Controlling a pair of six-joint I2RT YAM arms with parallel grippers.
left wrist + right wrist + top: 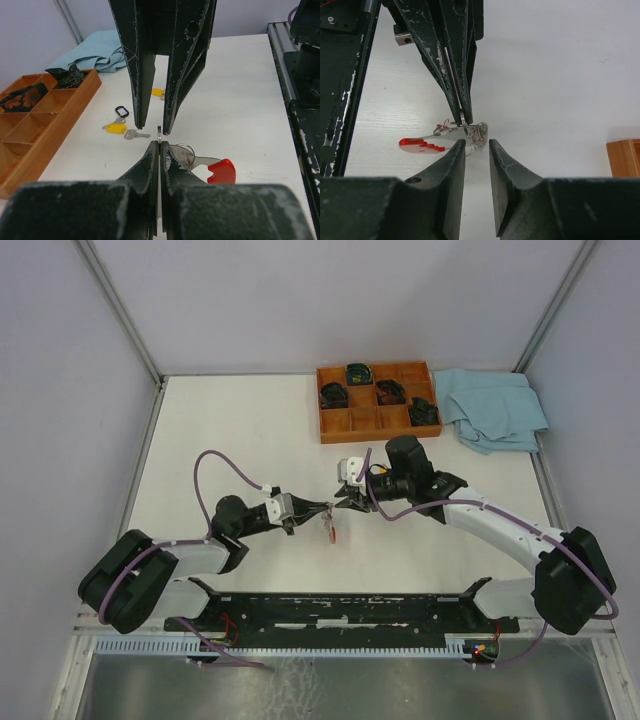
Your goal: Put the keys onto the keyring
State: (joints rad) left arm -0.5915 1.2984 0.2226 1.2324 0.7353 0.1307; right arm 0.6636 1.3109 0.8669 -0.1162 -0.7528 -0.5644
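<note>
The left gripper is clamped on the keyring — the thin silver ring stands on edge between its fingertips, with a red-capped key hanging from it. The right gripper faces it tip to tip, jaws apart on either side of the ring, seemingly not touching. A yellow key lies on the table beside a plain silver key — the second yellow key lies farther off.

My left gripper: black, scuffed white. Keyring: silver ring, red-capped key on it. Key: yellow cap, silver blade. Loop: black. Tray: orange-brown wood. Cloth: pale blue. Tabletop: white.
</note>
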